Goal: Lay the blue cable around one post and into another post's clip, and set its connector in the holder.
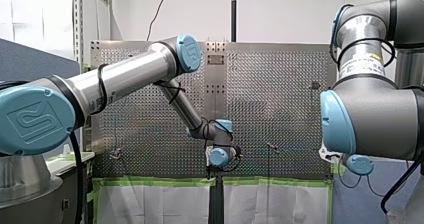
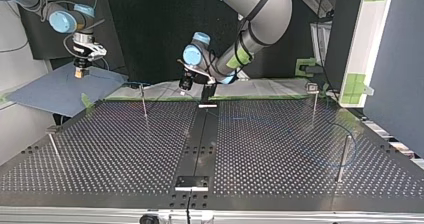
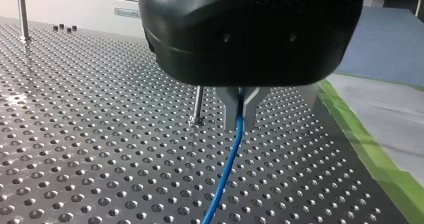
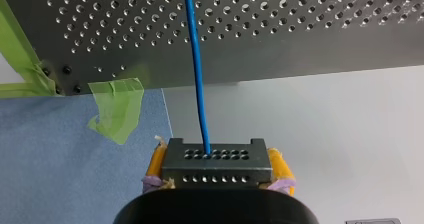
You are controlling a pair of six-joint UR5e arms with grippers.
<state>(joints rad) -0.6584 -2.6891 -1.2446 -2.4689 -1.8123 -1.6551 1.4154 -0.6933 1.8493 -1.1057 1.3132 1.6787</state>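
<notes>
- My left gripper (image 3: 240,109) is clenching its metal fingers on the blue cable (image 3: 227,169), low over the perforated table (image 3: 75,149).
- From those fingers the cable is running straight out across the table towards the wrist camera, its long axis roughly in line with the gripper.
- A thin post (image 3: 198,104) is standing just beside the left fingers, apart from the cable and not touching it.
- Judgement: the coming move is turning on which side of this post the cable passes. My left arm is the nearer one for the wrap.
- My right gripper (image 4: 217,163) is clamping the connector (image 4: 216,154) between yellow pads, off the table's edge and over a blue sheet (image 4: 60,164). The cable is leaving the connector's face and crossing onto the table.
- In the top view, my right gripper (image 2: 80,73) is hanging at the view's left, well apart from my left gripper (image 2: 206,91) at the far edge's middle.
- Hard to read: in the top view the cable is showing only as a faint arc near the outer post (image 2: 345,156), and contact is unclear.
- I cannot pick out the holder or the clip for certain.
- In the front view the arm joints are hiding both sets of fingers.
</notes>
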